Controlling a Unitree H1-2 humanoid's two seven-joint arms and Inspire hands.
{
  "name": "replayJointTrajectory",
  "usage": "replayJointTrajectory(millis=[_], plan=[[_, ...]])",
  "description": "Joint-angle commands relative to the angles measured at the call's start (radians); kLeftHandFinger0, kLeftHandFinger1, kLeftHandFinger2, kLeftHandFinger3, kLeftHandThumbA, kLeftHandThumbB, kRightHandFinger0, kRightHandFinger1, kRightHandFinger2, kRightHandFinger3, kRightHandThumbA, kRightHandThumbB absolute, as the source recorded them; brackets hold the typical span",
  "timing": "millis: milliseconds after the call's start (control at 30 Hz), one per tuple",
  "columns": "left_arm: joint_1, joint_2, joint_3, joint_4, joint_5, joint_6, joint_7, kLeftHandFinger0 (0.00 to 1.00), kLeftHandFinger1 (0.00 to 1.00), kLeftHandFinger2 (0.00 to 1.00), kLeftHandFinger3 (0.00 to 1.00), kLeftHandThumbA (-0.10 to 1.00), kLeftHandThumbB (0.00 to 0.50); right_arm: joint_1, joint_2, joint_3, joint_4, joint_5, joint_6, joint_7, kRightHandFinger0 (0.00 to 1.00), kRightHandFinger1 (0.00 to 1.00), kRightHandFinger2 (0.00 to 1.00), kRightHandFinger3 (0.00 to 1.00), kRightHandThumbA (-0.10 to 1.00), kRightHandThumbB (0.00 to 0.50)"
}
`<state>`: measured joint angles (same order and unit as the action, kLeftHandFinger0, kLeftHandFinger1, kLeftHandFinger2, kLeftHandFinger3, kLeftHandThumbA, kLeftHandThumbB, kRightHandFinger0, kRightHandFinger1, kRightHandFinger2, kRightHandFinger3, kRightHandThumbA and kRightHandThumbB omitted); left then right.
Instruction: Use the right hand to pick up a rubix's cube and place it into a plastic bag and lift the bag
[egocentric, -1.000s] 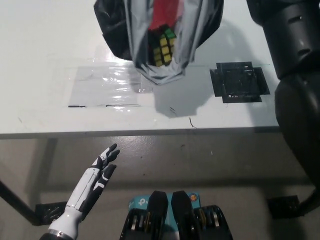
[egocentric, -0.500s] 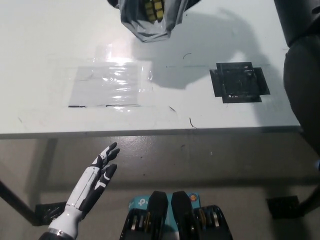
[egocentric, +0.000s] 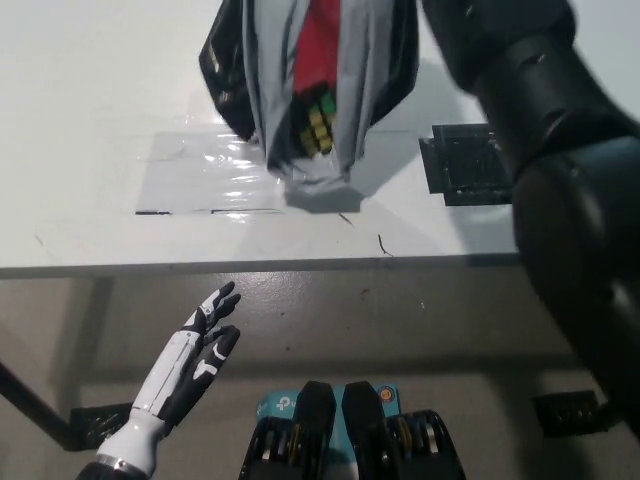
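1. At lower left, the robot's white left hand (egocentric: 205, 345) rests below the table's front edge, palm facing right, fingers spread and straight, holding nothing.
2. Above it, the white rectangular table (egocentric: 80, 150) fills the upper part of the head view; a glossy clear plastic sheet (egocentric: 205, 175) lies flat on its surface, left of centre.
3. At the sheet's right edge hangs the grey-and-black plastic bag (egocentric: 310, 110), drawn up tall with its top out of the picture; its crumpled lower tip sits at the table surface beside the sheet, and whether it touches cannot be told.
4. Inside the bag, showing through its open front, is the multicoloured Rubik's cube (egocentric: 318, 122), with yellow and green squares below a separate red item, low in the bag.
5. Right of the bag, a square of black tape (egocentric: 462, 165) is stuck to the tabletop, partly covered by the arm.
6. At right, the robot's black right arm (egocentric: 560, 170) reaches from the lower right up towards the bag's top; its hand is beyond the upper edge, so its grip cannot be seen.
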<state>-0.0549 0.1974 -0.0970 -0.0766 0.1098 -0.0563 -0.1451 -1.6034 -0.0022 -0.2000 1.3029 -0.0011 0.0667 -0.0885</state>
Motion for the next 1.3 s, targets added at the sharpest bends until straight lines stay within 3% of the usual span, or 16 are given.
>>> replayJointTrajectory(millis=[0, 133, 233, 367, 500, 533, 567, 600, 633, 700, 733, 867, 1033, 1100, 1167, 1267], plan=[[-0.016, 0.008, 0.001, -0.037, -0.007, 0.006, -0.014, 0.92, 1.0, 1.0, 1.0, 0.92, 0.057, -0.03, 0.026, -0.007, -0.014, 0.045, -0.099, -0.012, 0.0, 0.21, 0.61, 0.35, -0.1, 0.177], [-0.025, 0.013, -0.001, -0.033, 0.0, 0.003, -0.016, 0.91, 1.0, 1.0, 1.0, 0.93, 0.082, 0.004, 0.044, -0.02, -0.006, 0.062, -0.101, -0.011, 0.0, 0.25, 0.68, 0.58, -0.1, 0.195], [-0.032, 0.015, -0.004, -0.029, 0.005, -0.003, -0.016, 0.89, 1.0, 1.0, 1.0, 0.94, 0.084, 0.015, 0.044, -0.006, 0.004, 0.052, -0.08, -0.026, 0.0, 0.25, 0.75, 0.58, -0.1, 0.204], [-0.033, 0.014, -0.004, -0.033, -0.004, 0.004, -0.021, 0.9, 1.0, 1.0, 1.0, 0.93, 0.09, 0.021, 0.033, 0.005, 0.014, 0.044, -0.064, -0.034, 0.0, 0.26, 0.56, 0.52, -0.1, 0.186], [-0.04, 0.015, -0.004, -0.038, -0.004, 0.018, -0.024, 0.92, 1.0, 1.0, 1.0, 0.93, 0.114, 0.01, 0.001, 0.059, 0.05, -0.004, -0.032, -0.069, 0.0, 0.22, 0.67, 0.61, -0.1, 0.179], [-0.042, 0.017, -0.006, -0.039, -0.001, 0.02, -0.025, 0.92, 1.0, 1.0, 1.0, 0.94, 0.12, 0.006, -0.008, 0.085, 0.061, -0.029, -0.017, -0.088, 0.0, 0.22, 0.69, 0.57, -0.1, 0.177], [-0.043, 0.017, -0.007, -0.041, 0.003, 0.024, -0.025, 0.92, 1.0, 1.0, 1.0, 0.95, 0.127, 0.001, -0.02, 0.124, 0.071, -0.06, 0.008, -0.088, 0.13, 0.41, 0.91, 0.79, -0.02, 0.192], [-0.043, 0.016, -0.007, -0.042, 0.008, 0.026, -0.024, 0.92, 1.0, 1.0, 1.0, 0.95, 0.127, -0.004, -0.033, 0.164, 0.078, -0.087, 0.035, -0.063, 0.62, 0.85, 1.0, 1.0, 0.19, 0.245], [-0.043, 0.016, -0.008, -0.042, 0.009, 0.025, -0.024, 0.92, 1.0, 1.0, 1.0, 0.94, 0.121, -0.008, -0.039, 0.188, 0.083, -0.102, 0.047, -0.041, 0.81, 1.0, 1.0, 1.0, 0.27, 0.247], [-0.044, 0.016, -0.008, -0.042, 0.01, 0.023, -0.024, 0.92, 1.0, 1.0, 1.0, 0.94, 0.121, -0.012, -0.047, 0.217, 0.087, -0.115, 0.058, -0.019, 0.89, 1.0, 1.0, 1.0, 0.31, 0.25], [-0.046, 0.016, -0.008, -0.039, 0.008, 0.017, -0.026, 0.92, 1.0, 1.0, 1.0, 0.94, 0.125, -0.019, -0.064, 0.311, 0.095, -0.183, 0.063, 0.045, 1.0, 1.0, 1.0, 1.0, 0.55, 0.403], [-0.044, 0.016, -0.009, -0.045, 0.008, 0.023, -0.028, 0.91, 1.0, 1.0, 1.0, 0.93, 0.126, -0.033, -0.089, 0.455, 0.105, -0.249, 0.071, 0.158, 1.0, 1.0, 1.0, 1.0, 0.63, 0.5], [-0.043, 0.015, -0.011, -0.045, 0.008, 0.024, -0.031, 0.92, 1.0, 1.0, 1.0, 0.93, 0.132, -0.037, -0.112, 0.515, 0.104, -0.239, 0.045, 0.295, 1.0, 1.0, 1.0, 1.0, 0.56, 0.5], [-0.042, 0.014, -0.008, -0.05, 0.004, 0.035, -0.032, 0.92, 1.0, 1.0, 1.0, 0.93, 0.144, -0.038, -0.121, 0.55, 0.103, -0.258, 0.011, 0.349, 1.0, 1.0, 1.0, 1.0, 0.57, 0.5], [-0.041, 0.015, -0.008, -0.052, 0.004, 0.037, -0.033, 0.92, 1.0, 1.0, 1.0, 0.93, 0.147, -0.058, -0.132, 0.622, 0.102, -0.312, -0.011, 0.458, 1.0, 1.0, 1.0, 1.0, 0.73, 0.48], [-0.038, 0.016, -0.008, -0.053, 0.002, 0.04, -0.034, 0.92, 1.0, 1.0, 1.0, 0.93, 0.15, -0.069, -0.14, 0.633, 0.092, -0.301, -0.004, 0.524, 1.0, 1.0, 1.0, 1.0, 0.68, 0.462]])
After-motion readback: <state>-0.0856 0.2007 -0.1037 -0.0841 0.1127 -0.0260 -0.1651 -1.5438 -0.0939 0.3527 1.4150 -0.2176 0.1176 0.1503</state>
